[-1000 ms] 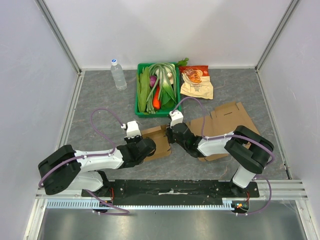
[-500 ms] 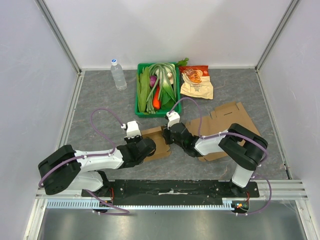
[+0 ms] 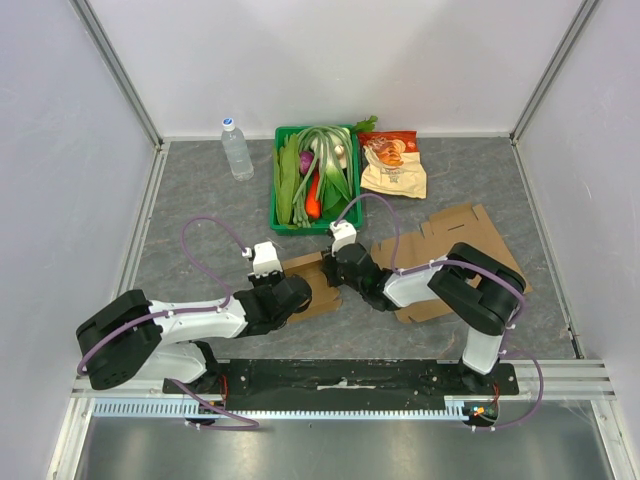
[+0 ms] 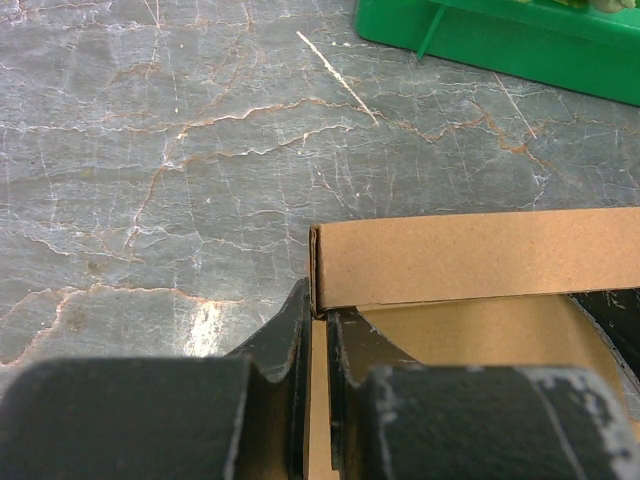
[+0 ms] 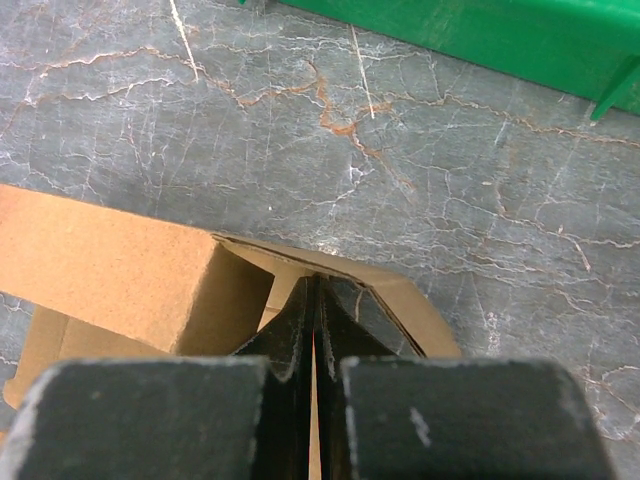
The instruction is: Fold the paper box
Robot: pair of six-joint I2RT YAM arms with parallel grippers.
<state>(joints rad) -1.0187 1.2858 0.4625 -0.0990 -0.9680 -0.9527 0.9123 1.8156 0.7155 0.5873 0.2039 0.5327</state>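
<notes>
Cardboard box (image 3: 455,235) on the desk (image 3: 200,200): we see our left tool (image 4: 315,310) pinching its wall, right tool (image 5: 315,285) pinching a flap.

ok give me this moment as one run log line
task: fold paper box | left gripper: shut on raised flap | right gripper: shut, tips at box edge, hold unclear | box: rest lies flat
</notes>
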